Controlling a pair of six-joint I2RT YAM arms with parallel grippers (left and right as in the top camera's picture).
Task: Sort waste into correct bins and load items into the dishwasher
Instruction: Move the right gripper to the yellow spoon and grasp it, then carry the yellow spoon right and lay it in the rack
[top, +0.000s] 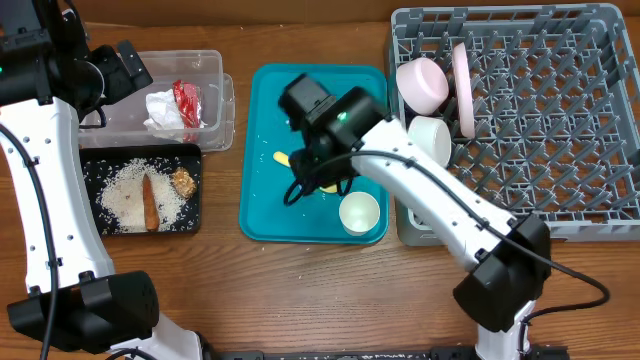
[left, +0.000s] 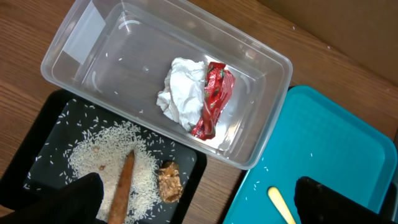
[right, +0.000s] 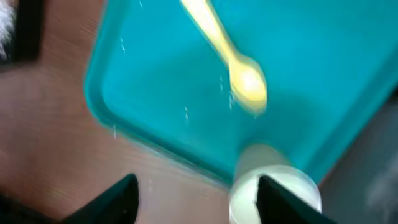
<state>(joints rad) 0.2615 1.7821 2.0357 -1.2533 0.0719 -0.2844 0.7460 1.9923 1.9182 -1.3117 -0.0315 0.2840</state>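
Dark jaws of the right gripper (right: 196, 199) are framing the bottom of the wrist view, spread apart and pinching nothing as they hang over the teal tray (right: 323, 56). Beneath them the yellow spoon (right: 227, 56) is lying flat on the tray, its bowl end pointing toward the small white cup (right: 273, 171), which is standing upright in the tray's corner (the view is blurred, so contact between jaw and cup cannot be told).

Seen from overhead, the grey dish rack (top: 500, 15) is sitting at the right of the counter (top: 250, 290), holding a pink bowl (top: 422, 83), a white bowl (top: 430, 140) and a plate (top: 462, 90) on edge.

At the left, the left gripper (left: 205, 205) is hovering with jaws wide and empty. A crumpled napkin (left: 180, 93) and red wrapper (left: 211, 99) are lying in the clear tub (left: 93, 37). Rice (left: 112, 155), a carrot-like stick (left: 124, 183) and a brown lump (left: 169, 183) are lying on the black tray (left: 56, 137).

Waste sorting appears done, and loading seems to be the step in hand, with spoon and cup yet to go. Next, the right jaws would need to be lowering close to the tray and straddling the spoon's thin handle.
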